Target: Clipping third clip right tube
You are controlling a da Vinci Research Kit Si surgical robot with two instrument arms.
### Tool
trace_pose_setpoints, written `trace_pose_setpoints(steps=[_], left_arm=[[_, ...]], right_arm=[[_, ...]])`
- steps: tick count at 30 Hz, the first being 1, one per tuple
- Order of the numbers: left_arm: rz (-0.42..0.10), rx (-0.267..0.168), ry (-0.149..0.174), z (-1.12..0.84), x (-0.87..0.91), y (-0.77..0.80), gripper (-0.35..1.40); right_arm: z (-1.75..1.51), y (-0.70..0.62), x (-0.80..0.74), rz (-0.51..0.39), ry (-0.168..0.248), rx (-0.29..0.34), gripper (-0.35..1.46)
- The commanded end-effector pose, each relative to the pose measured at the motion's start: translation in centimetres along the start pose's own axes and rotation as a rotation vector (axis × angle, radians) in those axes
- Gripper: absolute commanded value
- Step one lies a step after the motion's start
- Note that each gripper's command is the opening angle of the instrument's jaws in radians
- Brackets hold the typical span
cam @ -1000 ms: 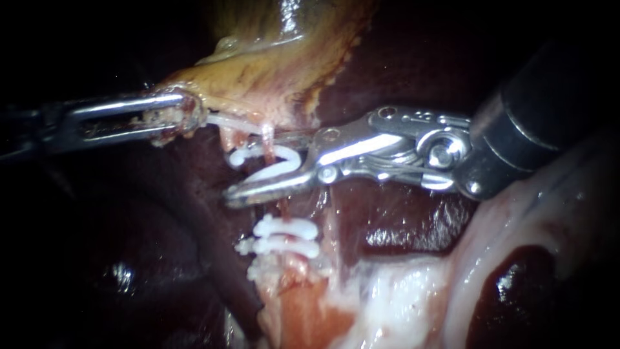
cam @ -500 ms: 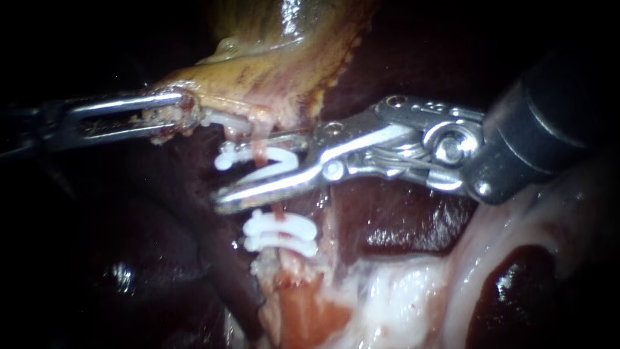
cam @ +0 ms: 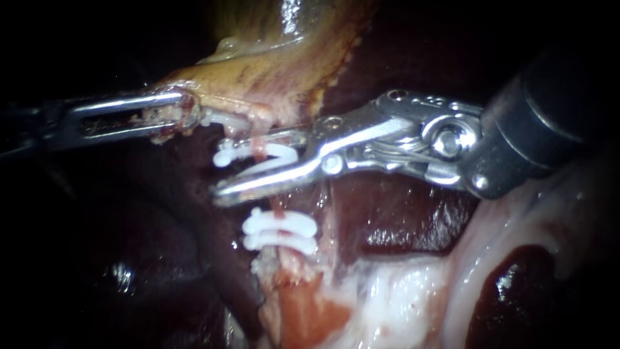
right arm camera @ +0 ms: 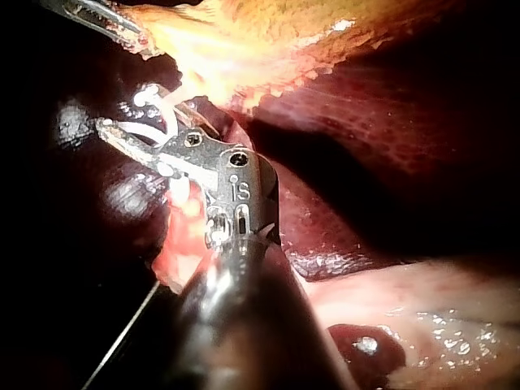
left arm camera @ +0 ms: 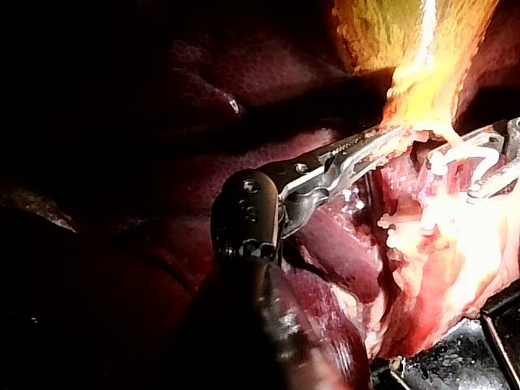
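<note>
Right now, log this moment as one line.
left instrument grips gallbladder | right instrument holds open clip astride tube | two clips lower on tube

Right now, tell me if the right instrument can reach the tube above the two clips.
Likely yes: the right instrument holds an open clip in its jaws, straddling the tube above the two clips. The left instrument grips the gallbladder off to the side, and nothing blocks the way.
</note>
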Motion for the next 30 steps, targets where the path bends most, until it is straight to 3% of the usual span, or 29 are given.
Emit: trace_pose_setpoints(steps=[1, 11, 20, 24, 30], left_arm=[[0.000, 0.000, 0.000, 0.00, 0.00, 0.00, -0.35], [0.000, 0.000, 0.000, 0.01, 0.00, -0.01, -0.35], [0.000, 0.000, 0.000, 0.01, 0.00, -0.02, -0.35], [0.000, 0.000, 0.000, 0.01, 0.00, -0.01, -0.35], [0.000, 0.000, 0.000, 0.01, 0.00, -0.01, -0.35]], right_arm=[[-0.01, 0.00, 0.00, -0.002, -0.001, 0.000, 0.35], [-0.06, 0.02, -0.02, 0.027, -0.001, 0.004, 0.06], [-0.08, 0.04, -0.03, 0.056, -0.001, 0.007, -0.09], [-0.10, 0.03, -0.04, 0.097, 0.000, 0.011, -0.35], [-0.13, 0.00, -0.06, 0.149, 0.000, 0.018, -0.35]])
